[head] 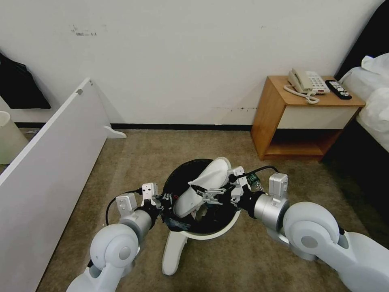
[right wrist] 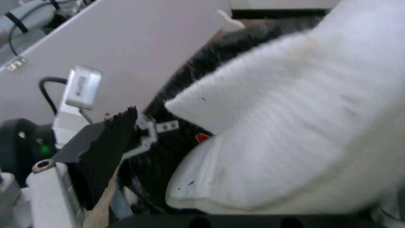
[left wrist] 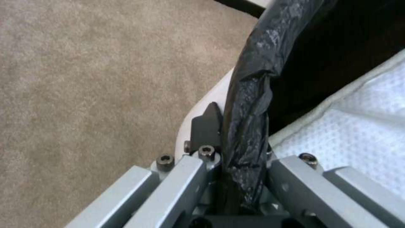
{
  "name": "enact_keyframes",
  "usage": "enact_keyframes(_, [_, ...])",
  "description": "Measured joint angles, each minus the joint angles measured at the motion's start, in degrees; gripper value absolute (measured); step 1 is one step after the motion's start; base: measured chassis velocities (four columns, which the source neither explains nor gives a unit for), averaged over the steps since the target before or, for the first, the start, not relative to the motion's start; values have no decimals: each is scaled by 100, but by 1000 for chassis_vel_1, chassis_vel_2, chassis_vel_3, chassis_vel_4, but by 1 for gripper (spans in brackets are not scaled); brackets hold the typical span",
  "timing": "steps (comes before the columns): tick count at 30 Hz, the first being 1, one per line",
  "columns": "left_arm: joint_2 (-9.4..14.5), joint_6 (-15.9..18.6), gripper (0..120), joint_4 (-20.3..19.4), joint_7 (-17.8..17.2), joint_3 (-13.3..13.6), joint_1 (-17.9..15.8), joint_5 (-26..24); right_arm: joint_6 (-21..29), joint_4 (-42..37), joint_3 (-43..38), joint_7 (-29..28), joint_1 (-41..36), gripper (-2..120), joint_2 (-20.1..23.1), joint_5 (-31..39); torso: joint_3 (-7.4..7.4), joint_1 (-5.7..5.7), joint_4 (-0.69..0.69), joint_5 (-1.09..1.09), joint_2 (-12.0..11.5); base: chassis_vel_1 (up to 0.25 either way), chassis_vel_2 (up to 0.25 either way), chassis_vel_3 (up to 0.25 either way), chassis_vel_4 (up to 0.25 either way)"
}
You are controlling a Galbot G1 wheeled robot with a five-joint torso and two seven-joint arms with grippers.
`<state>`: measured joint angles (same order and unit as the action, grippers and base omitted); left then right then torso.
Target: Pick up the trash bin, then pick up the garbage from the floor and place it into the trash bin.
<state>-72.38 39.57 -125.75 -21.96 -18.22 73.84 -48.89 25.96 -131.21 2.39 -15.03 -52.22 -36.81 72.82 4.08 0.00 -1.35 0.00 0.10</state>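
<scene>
slippers: two white ones, one (head: 204, 184) in the bin, one (head: 173, 251) on the carpet | trash bin (head: 210, 233): one | grippers: two, left (head: 163, 202), right (head: 210, 196) | nightstand (head: 279, 117): one | phone (head: 307, 83): one | remote (head: 338, 89): one | white board (head: 52, 162): one

A telephone (head: 307, 83) and remote (head: 338, 89) are lying on a wooden nightstand (head: 279, 115); a white board (head: 52, 162) is leaning nearby.

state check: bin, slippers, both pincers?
trash bin: standing on the floor, bag over rim
left pincer: shut on the trash bin rim
slipper: leaning in the bin, toe sticking out
right pincer: at that slipper
second slipper: on floor
</scene>
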Motion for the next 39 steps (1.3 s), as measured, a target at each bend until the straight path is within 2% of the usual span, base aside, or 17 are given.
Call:
enact_keyframes(10, [2,-67,1,55,-1,-39,-44,2,109,80,-1,-21,-96,98,22,-196,0,0,-1,0,0,0,0,0,0])
enact_keyframes(18, [-47,-72,1,53,35,-13,-52,69,98,210,60,-119,-60,98,-157,-121,0,0,-1,0,0,0,0,0,0])
enact_keyframes(30, [-80,-78,1,100,52,-23,-53,122,-278,264,151,31,-2,98,-382,-65,0,0,-1,0,0,0,0,0,0])
enact_keyframes(39, [-272,23,1,309,-116,78,36,86,-639,267,186,302,47,99,-510,-134,0,0,-1,0,0,0,0,0,0])
